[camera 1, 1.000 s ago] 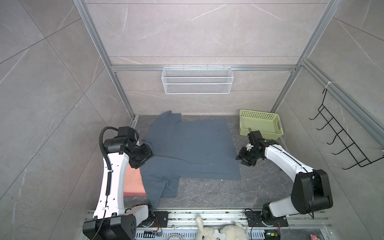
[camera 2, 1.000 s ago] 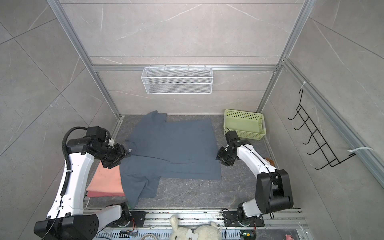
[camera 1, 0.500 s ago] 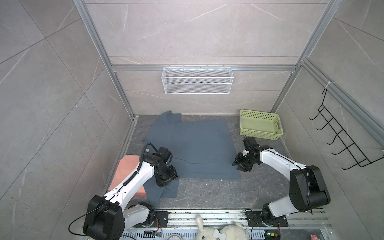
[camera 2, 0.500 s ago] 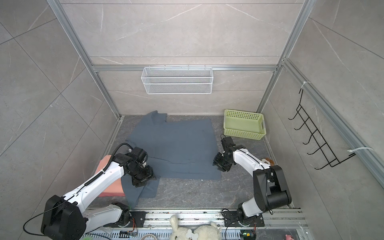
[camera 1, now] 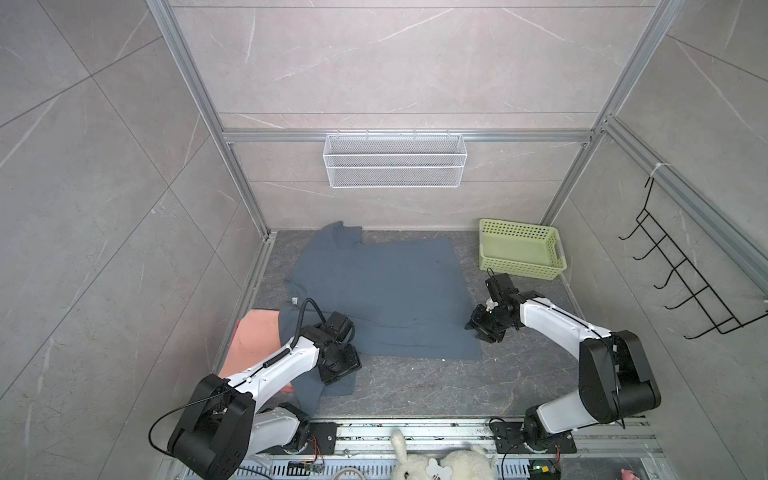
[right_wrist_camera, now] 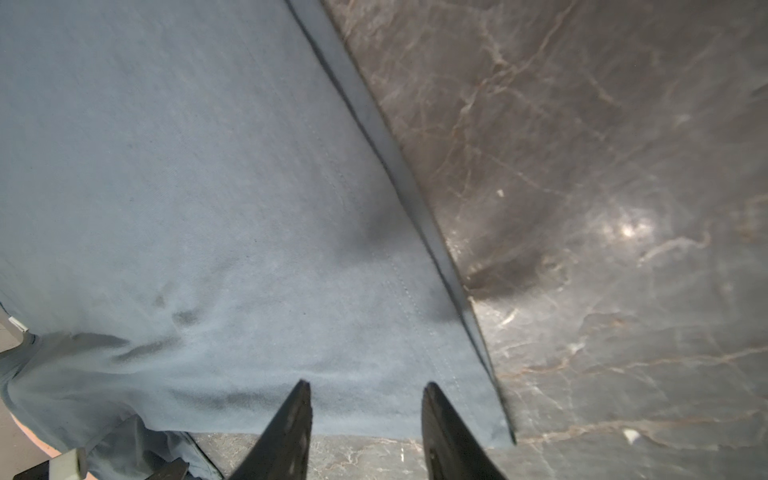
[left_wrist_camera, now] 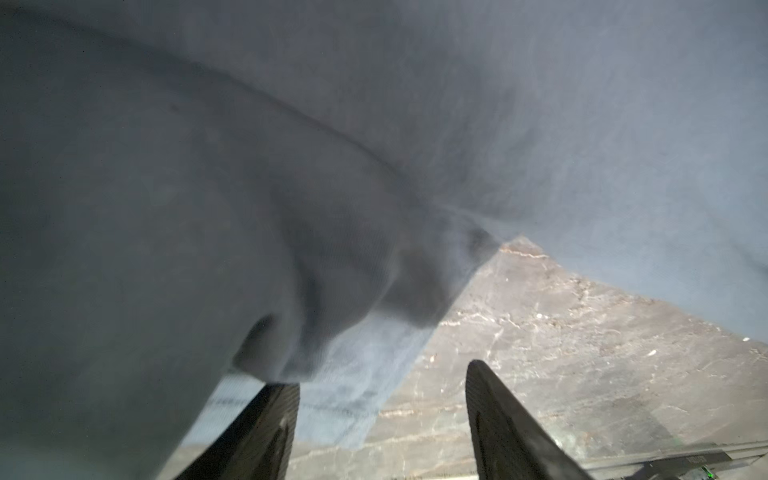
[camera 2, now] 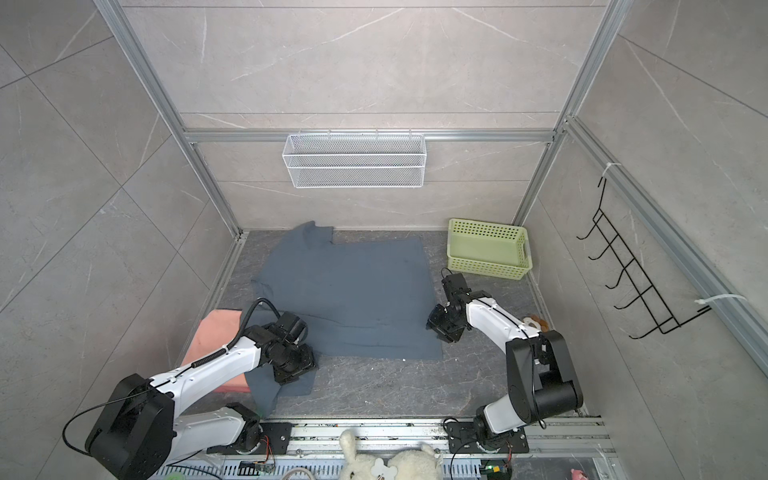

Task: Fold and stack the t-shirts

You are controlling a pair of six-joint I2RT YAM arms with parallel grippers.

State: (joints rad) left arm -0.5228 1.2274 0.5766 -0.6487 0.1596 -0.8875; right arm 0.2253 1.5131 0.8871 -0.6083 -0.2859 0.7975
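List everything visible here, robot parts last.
blue shirt: one, slate blue-grey, spread mid-table
pink shirt: at least one, salmon, front left, partly under blue shirt
green basket: one, pale green, back right
wire basket: one, white, back wall
hook rack: one, black, right wall
plush: one, white, front edge
table: one, dark marbled, below everything
arms: two, white-black, either side
left tool: one, black, open, at near sleeve
right tool: one, black, open, at right hem

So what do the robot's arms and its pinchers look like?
Both the left arm and the right arm have smooth white shells and chunky black joints. A black cable loops over the left one near its wrist. The left gripper and the right gripper are black, each with two dark fingers that narrow to a tip.
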